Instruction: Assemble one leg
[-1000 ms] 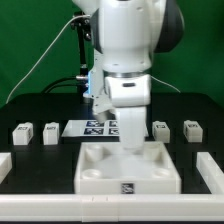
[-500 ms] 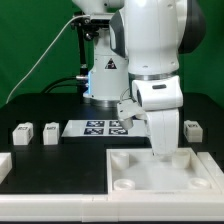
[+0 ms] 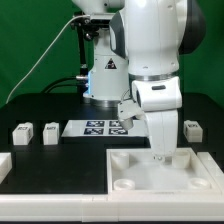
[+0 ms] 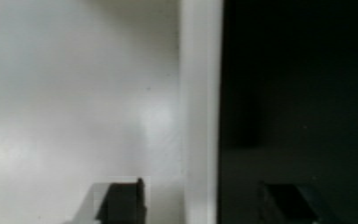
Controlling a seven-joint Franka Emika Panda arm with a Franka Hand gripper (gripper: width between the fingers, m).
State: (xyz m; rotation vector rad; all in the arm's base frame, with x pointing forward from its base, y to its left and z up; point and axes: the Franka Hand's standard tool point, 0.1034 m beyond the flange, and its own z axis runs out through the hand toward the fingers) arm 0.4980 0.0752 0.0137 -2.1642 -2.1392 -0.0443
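Note:
Three legs show in the exterior view as small white tagged blocks: two at the left (image 3: pixel 22 131) (image 3: pixel 49 131) and one at the right (image 3: pixel 191 129). None is held. My gripper (image 3: pixel 163 157) points straight down at the far rim of the large white tabletop (image 3: pixel 135 178), at its right part. In the wrist view the gripper (image 4: pixel 204 200) straddles the tabletop's rim (image 4: pixel 199 90). One dark finger (image 4: pixel 119 200) is over the white surface and the other is over the black table, each with a gap to the rim. The jaws are open.
The marker board (image 3: pixel 95 127) lies behind the tabletop, between the legs. A white bar piece (image 3: pixel 5 165) sits at the exterior view's left edge. The arm's base (image 3: pixel 105 80) stands at the back with a cable beside it.
Since 1 s ago the tabletop and my arm have shifted toward the exterior view's right. Since 0.5 s ago only my gripper visibly moved, slightly down.

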